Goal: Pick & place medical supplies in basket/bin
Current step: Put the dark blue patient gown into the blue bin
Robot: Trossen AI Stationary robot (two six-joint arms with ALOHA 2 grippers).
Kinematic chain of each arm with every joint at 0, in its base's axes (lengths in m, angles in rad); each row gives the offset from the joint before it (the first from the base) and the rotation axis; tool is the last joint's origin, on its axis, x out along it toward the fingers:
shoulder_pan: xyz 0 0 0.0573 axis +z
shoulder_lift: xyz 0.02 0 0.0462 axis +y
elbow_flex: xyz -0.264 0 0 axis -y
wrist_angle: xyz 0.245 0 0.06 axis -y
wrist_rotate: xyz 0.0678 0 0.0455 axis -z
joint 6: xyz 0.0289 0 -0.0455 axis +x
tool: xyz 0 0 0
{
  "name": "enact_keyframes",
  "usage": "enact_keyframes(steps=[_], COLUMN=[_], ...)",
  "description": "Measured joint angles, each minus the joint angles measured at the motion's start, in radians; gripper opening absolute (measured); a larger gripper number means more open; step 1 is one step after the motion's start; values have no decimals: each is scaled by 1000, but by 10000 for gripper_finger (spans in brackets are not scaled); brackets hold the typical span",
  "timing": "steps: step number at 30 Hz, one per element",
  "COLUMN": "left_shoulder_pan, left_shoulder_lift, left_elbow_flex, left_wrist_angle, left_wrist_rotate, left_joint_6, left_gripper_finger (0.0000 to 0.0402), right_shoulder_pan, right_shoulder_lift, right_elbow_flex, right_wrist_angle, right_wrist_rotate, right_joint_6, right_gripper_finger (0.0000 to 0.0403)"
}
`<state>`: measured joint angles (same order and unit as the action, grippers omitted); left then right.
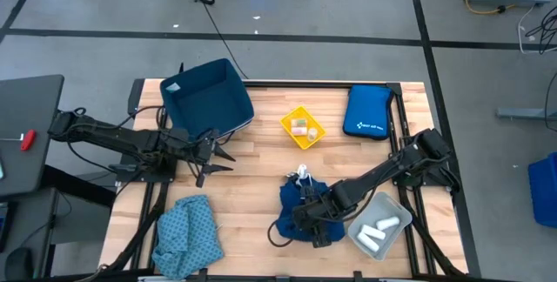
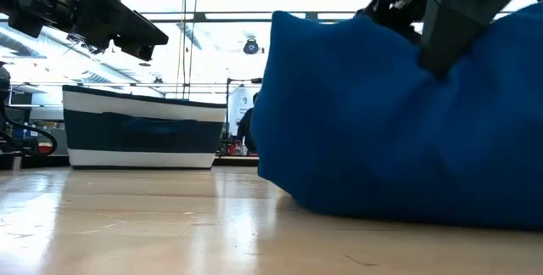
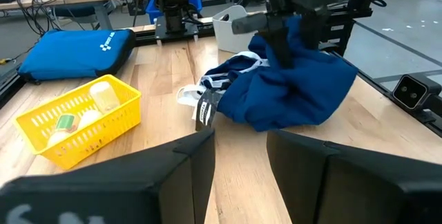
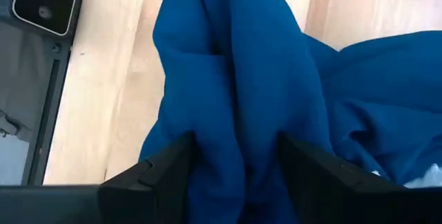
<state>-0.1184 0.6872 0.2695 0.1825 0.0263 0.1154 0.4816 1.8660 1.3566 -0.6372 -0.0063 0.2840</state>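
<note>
The navy blue cloth [image 1: 294, 197] lies bunched on the table's near middle, white ties [image 3: 207, 86] trailing from its far side. My right gripper [image 1: 315, 215] stands over it, part open around a fold. The teal patterned cloth [image 1: 187, 234] lies crumpled at the near left. White rolls [image 1: 383, 226] lie in a grey bin [image 1: 389, 202] at the near right. A yellow basket [image 1: 302, 127] holds small vials and a roll. My left gripper [image 1: 209, 153] hovers open in front of the navy bin [image 1: 207, 99], touching nothing. My right gripper has a raised fold of the navy cloth [image 4: 235, 113] between its two fingers [image 4: 166, 165], coming from above and pointing down. Several layers are gathered in the fold. The cloth is drawn up toward the fingers, and its lower part [image 2: 399, 199] rests on the table.
A royal-blue padded pouch [image 1: 367, 112] lies at the far right. The navy bin stands at the far left, the yellow basket between it and the pouch. Bare wood shows between the two cloths and in front of the left gripper [image 3: 240, 137].
</note>
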Motion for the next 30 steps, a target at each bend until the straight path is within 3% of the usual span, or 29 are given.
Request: enact_keyframes(steps=[6,10,13,17,23,30], left_shoulder_pan=[0,0,0,0,0,0], left_shoulder_lift=[0,0,0,0,0,0], left_elbow_flex=[0,0,0,0,0,0], left_wrist_angle=[0,1,2,2,4,4], left_wrist_rotate=[0,0,0,0,1,1], left_joint_6=[6,6,6,8,8,1], left_gripper_finger=[135,135,135,135,135,135], right_shoulder_pan=[0,2,2,4,16,18], right_shoulder_lift=[0,0,0,0,0,0], right_elbow_flex=[-41,-52,-55,-45,-12,0], right_wrist_angle=[35,53,51,40,45,263], right_wrist_rotate=[13,-4,-33,-52,-64,-237], right_joint_6=[0,22,38,37,-1,-112], right_gripper_finger=[215,191,134,22,9,8])
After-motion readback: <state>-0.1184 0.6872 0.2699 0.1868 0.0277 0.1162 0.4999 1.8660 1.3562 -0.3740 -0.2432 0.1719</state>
